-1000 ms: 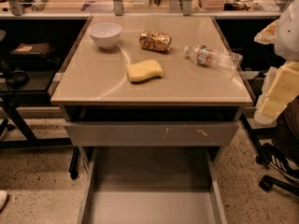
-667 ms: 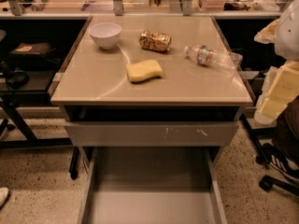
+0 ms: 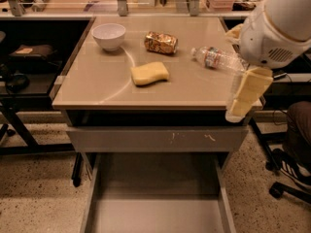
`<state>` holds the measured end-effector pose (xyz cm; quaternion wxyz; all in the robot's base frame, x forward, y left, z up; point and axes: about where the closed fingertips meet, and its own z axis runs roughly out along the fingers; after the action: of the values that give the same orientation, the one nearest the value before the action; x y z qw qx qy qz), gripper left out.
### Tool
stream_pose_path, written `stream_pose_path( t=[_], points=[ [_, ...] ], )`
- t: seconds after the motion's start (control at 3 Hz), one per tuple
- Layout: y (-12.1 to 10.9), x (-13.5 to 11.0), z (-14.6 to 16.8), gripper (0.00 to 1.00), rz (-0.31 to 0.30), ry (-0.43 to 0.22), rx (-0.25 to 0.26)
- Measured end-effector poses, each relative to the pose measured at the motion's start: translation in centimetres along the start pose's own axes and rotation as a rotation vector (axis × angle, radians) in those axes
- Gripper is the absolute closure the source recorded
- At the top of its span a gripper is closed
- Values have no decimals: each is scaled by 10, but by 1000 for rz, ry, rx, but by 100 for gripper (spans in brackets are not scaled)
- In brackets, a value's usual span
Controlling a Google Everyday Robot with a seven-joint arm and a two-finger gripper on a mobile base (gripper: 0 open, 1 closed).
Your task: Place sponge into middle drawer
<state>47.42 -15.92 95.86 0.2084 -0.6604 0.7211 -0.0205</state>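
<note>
The pale yellow sponge [image 3: 149, 73] lies flat near the middle of the tan desk top [image 3: 97, 84]. The middle drawer [image 3: 155, 205] is pulled out below the desk, with its grey floor bare. My gripper [image 3: 238, 111] hangs from the white arm [image 3: 277, 28] at the desk's right front edge. It points down, to the right of the sponge and well apart from it, and holds nothing that I can see.
A white bowl [image 3: 109, 35] stands at the back left. A gold drink can [image 3: 161, 42] lies on its side behind the sponge. A plastic bottle [image 3: 216, 58] lies on its side next to my arm. A scratched grey drawer front [image 3: 155, 139] sits above the open drawer. Office chairs stand on both sides.
My arm and gripper have moved left, from beside the desk to over its right front edge. The sponge and the other objects have not moved.
</note>
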Motion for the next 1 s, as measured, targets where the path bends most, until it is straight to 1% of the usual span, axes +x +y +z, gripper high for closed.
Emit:
stream_pose_path(
  t=[0.33, 0.67, 1.0],
  points=[
    [-13, -22, 26, 0, -68, -80, 19],
    [-39, -30, 47, 0, -148, -166, 71],
    [-39, -30, 47, 0, -148, -166, 71]
  ],
)
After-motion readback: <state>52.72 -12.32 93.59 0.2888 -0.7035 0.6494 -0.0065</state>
